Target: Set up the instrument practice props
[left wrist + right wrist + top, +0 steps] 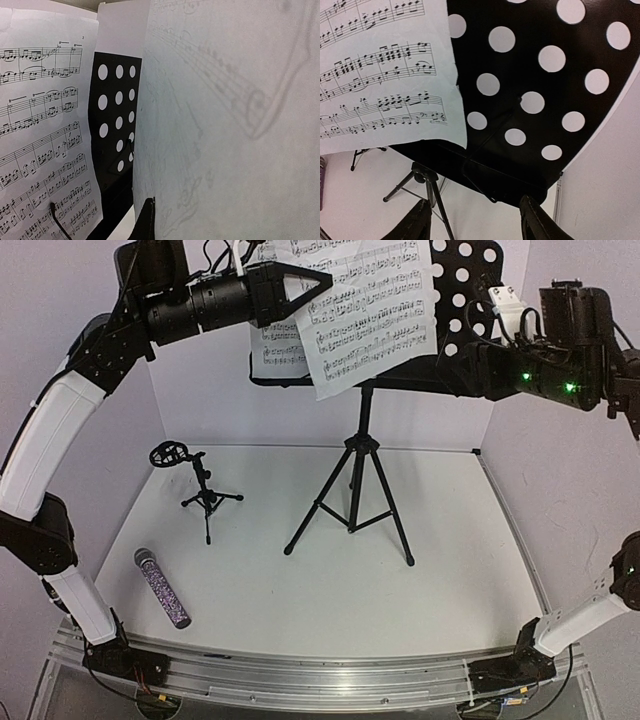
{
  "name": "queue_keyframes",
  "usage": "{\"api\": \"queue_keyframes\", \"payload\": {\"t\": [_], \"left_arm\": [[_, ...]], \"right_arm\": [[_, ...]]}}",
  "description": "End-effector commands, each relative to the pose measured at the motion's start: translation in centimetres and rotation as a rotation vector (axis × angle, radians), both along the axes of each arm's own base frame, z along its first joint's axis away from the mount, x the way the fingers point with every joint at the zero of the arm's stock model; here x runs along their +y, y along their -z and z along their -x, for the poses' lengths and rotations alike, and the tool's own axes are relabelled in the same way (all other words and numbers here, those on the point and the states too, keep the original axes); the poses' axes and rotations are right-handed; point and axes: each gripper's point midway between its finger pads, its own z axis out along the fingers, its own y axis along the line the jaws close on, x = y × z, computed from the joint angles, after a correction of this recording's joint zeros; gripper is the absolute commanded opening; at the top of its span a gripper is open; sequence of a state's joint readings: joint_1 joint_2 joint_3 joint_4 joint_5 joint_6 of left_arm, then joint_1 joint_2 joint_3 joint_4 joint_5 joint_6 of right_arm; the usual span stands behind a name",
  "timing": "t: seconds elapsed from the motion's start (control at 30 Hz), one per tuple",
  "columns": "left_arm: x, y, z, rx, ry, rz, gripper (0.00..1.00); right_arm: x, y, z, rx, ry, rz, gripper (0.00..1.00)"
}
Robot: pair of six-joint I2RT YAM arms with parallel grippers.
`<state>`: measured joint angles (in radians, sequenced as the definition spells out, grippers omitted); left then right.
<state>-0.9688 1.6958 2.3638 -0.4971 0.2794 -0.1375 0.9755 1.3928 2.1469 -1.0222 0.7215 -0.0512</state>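
The music stand [362,430] stands; the left tool [322,282] is clamped on a sheet-music page [375,310] above its tray, and the right tool [477,220] gapes empty beside it. Far below both, the microphone [162,587] lies unmounted (mic stand [207,495] vacant).

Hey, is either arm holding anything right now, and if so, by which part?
The left pincer is shut on a sheet-music page, pinching it at its left edge. The right pincer is open and holds nothing.
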Motion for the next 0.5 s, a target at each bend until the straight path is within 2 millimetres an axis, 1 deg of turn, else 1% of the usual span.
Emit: {"api": "queue_keyframes", "payload": {"t": [0.0, 0.03, 0.1, 0.23, 0.3, 0.47], "left_arm": [[2.1, -3.7, 0.9, -0.106, -0.036, 0.084, 0.00], [2.2, -3.8, 0.9, -0.113, -0.041, 0.085, 0.00], [2.2, -3.9, 0.7, -0.128, -0.051, 0.086, 0.00], [2.0, -4.1, 0.7, -0.159, -0.056, 0.088, 0.00], [1.9, -4.0, 0.6, -0.165, -0.055, 0.088, 0.00], [1.4, -3.6, 0.3, -0.164, -0.056, 0.081, 0.00]], "right_arm": [[1.8, -2.0, -0.3, -0.042, -0.059, -0.152, 0.56], [1.9, -2.3, -0.4, -0.049, -0.057, -0.189, 0.55], [1.9, -1.9, -1.1, -0.046, -0.004, -0.245, 0.55], [0.4, -1.0, -2.5, -0.026, 0.129, -0.339, 0.54], [0.3, -1.0, -2.9, -0.011, 0.152, -0.409, 0.53], [1.9, -0.6, -4.1, 0.033, 0.123, -0.471, 0.52]]}}
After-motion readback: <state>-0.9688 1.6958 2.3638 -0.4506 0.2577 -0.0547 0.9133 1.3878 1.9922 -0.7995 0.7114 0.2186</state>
